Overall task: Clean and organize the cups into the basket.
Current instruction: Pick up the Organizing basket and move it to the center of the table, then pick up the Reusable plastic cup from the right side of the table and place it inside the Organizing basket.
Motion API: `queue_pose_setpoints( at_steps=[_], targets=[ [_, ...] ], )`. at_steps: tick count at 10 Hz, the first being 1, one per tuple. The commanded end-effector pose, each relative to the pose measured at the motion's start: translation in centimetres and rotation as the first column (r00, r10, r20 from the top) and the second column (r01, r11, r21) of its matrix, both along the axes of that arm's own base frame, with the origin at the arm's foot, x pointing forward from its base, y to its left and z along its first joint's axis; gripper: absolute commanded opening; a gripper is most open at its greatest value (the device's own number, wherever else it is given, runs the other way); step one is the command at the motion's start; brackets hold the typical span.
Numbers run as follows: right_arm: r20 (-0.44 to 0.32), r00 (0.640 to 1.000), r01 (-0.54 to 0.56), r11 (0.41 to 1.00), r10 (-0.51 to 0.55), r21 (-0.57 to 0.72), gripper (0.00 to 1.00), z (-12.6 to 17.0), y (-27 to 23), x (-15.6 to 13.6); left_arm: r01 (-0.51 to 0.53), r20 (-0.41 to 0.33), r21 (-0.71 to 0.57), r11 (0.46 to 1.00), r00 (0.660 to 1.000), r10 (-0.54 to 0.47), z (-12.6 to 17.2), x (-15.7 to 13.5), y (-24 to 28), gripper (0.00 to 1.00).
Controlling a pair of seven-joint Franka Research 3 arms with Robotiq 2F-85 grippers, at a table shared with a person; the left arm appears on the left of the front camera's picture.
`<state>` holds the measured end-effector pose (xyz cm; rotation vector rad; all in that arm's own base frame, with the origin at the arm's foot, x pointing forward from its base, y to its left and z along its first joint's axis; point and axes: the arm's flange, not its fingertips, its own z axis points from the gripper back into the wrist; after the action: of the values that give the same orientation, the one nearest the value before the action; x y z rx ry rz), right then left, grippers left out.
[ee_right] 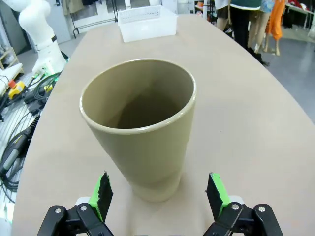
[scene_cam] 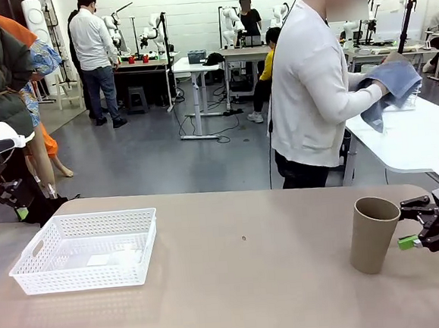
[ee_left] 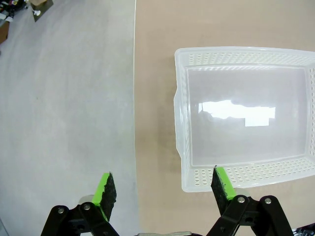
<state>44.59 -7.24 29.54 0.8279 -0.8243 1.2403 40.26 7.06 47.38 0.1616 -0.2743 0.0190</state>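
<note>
The tan cup point(scene_cam: 373, 234) stands upright, long axis vertical, at the right side of the tabletop point(scene_cam: 252, 290), just ahead of the right end effector point(scene_cam: 408, 226). Its jaws are spread and empty, seemingly not yet flanking the cup. The basket point(scene_cam: 84, 275) lies well apart, by the left end effector point(ee_left: 163, 188), likewise released.

Bright, even overhead room light. Soft, faint shadows beside basket point(scene_cam: 84, 275) and cup point(scene_cam: 372, 235) on table point(scene_cam: 252, 290). White glare patch on basket floor, left wrist view. Wrist views bow at edges. Focus sharp throughout.
</note>
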Motion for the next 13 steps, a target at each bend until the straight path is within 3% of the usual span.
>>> queue_pose_setpoints(
  at_steps=[1, 13],
  targets=[
    [0.015, 1.000, -0.003, 1.000, 0.003, 0.000, 1.00, 0.12, -0.11, -0.36, 0.017, -0.003, 0.009, 1.000, 1.000, -0.017, -0.09, -0.36, 0.16, 1.00],
    [0.015, 1.000, -0.003, 1.000, 0.003, 0.000, 1.00, 0.12, -0.11, -0.36, 0.017, -0.003, 0.009, 1.000, 1.000, -0.017, -0.09, -0.36, 0.16, 1.00]
  ],
)
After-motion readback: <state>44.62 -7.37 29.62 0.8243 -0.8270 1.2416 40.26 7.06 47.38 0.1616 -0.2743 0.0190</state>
